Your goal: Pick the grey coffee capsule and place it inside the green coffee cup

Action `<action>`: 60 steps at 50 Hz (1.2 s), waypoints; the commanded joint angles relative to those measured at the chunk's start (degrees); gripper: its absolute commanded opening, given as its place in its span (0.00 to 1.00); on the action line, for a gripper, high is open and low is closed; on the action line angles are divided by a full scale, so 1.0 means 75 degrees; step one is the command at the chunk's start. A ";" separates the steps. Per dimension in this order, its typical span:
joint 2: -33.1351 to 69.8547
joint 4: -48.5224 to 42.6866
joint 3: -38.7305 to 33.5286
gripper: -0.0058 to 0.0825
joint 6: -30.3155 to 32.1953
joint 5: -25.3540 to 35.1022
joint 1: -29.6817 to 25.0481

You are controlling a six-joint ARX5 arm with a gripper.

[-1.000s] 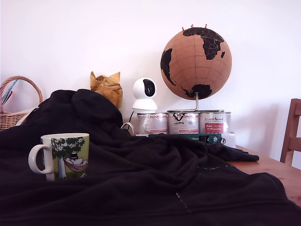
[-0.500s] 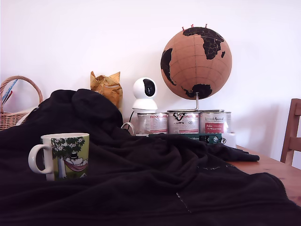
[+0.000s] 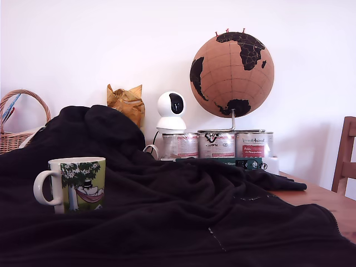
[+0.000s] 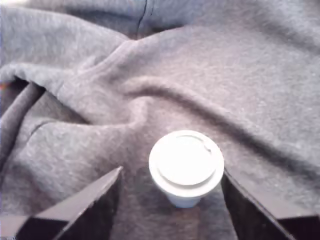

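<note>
Rumpled dark jacket [image 4: 240,75] across worktop [image 3: 328,200]; on it, grey coffee capsule [image 4: 186,162], flat face up, between 2 fingers [image 4: 95,205] of gripper [image 4: 171,172], spread apart, touching neither. Upright at exterior view's left, green coffee cup [image 3: 78,183]. Likely risks: soft folds tipping capsule on closing; off-centre pinch squirting it away before any lift.

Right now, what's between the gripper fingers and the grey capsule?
Only bare dark fleece either side of the capsule, per wrist view; jaws open.
</note>
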 commanded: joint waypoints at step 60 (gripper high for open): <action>-0.2002 0.0443 0.0096 0.27 -0.0962 0.2460 -0.1894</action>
